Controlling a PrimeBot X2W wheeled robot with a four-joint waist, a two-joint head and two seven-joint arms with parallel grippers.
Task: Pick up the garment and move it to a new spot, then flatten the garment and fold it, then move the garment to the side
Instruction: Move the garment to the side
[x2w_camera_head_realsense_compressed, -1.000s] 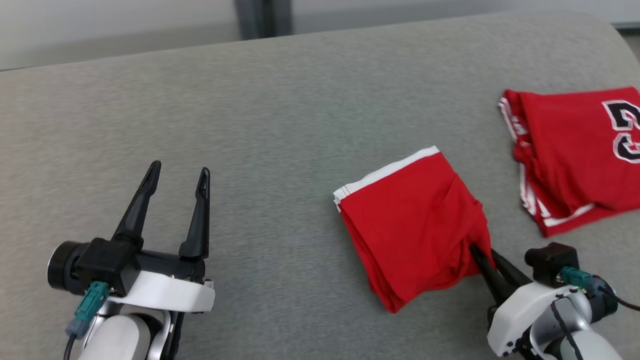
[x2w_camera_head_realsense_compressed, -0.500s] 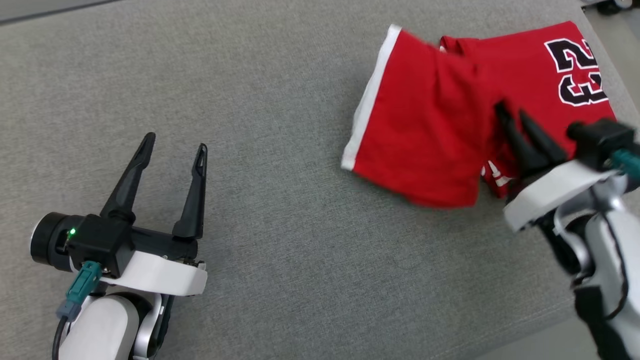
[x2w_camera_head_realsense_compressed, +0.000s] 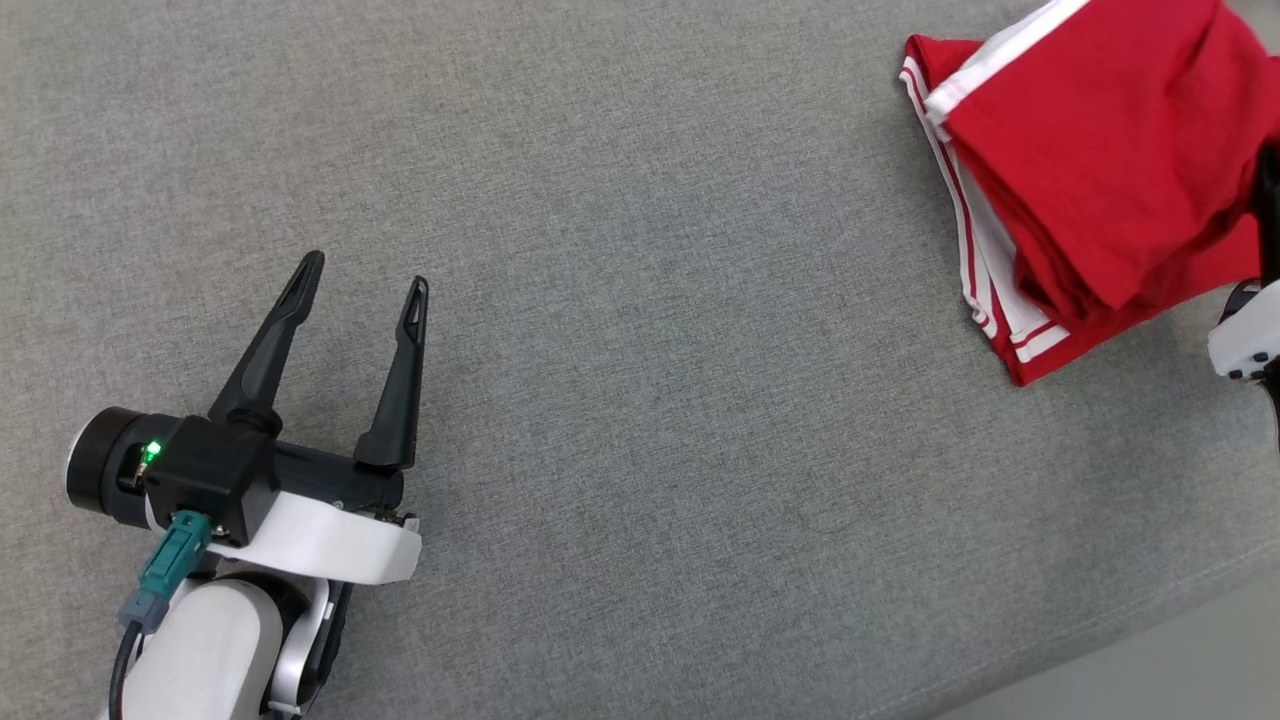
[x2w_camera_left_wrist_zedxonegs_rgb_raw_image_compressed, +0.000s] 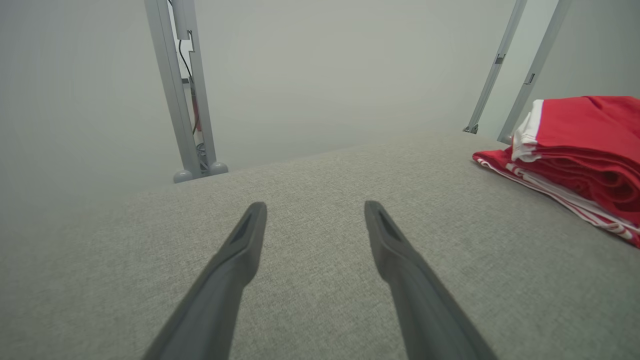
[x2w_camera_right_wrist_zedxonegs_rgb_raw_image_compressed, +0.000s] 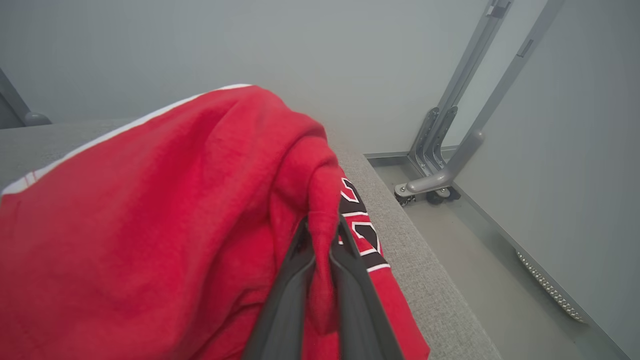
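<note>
The folded red garment (x2w_camera_head_realsense_compressed: 1110, 150) sits at the upper right of the head view, seemingly resting on a numbered red jersey (x2w_camera_head_realsense_compressed: 1030, 345); the right gripper (x2w_camera_right_wrist_zedxonegs_rgb_raw_image_compressed: 322, 229) pinches its fold, while the left gripper (x2w_camera_head_realsense_compressed: 367, 272) hovers spread at lower left over the grey fabric surface (x2w_camera_head_realsense_compressed: 650, 350)

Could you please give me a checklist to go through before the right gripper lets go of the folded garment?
1. Grip: right gripper shut on a fold of the folded garment: ok.
2. Placement: the garment lies on top of the numbered jersey, as the left wrist view shows: ok.
3. Fold layers neat, not unravelled: ok.
4. Held corner down flat: not ok, it stands up between the fingers.
5. Left gripper open, over the grey surface, apart from the stack: ok.
6. Margin to the surface's edge: cannot tell.
</note>
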